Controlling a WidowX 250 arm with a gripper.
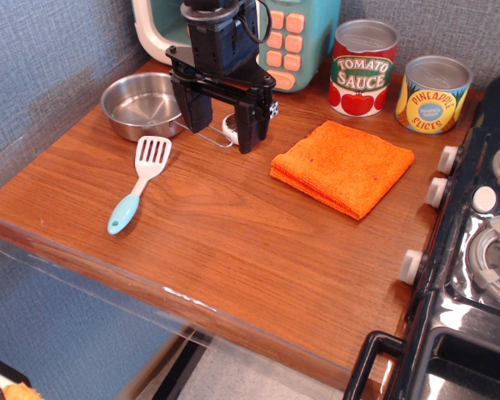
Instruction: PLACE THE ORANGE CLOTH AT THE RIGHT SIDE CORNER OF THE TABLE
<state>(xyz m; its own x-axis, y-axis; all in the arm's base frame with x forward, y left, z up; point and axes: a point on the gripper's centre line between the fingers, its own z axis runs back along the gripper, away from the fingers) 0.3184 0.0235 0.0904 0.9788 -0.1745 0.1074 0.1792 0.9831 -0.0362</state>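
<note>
The orange cloth (pixel 343 166) lies folded flat on the brown wooden table (pixel 233 242), right of the middle, near the toy stove. My black gripper (pixel 222 125) hangs over the back of the table, to the left of the cloth and apart from it. Its two fingers point down with a wide gap between them and nothing in it. The gripper is open.
A steel pan (pixel 142 104) sits at the back left with its handle under the gripper. A white spatula with a blue handle (pixel 140 182) lies in front of it. A tomato sauce tin (pixel 362 67) and a pineapple tin (pixel 432 94) stand behind the cloth. A toy microwave (pixel 287 37) stands at the back. The black stove (pixel 475 250) borders the right edge.
</note>
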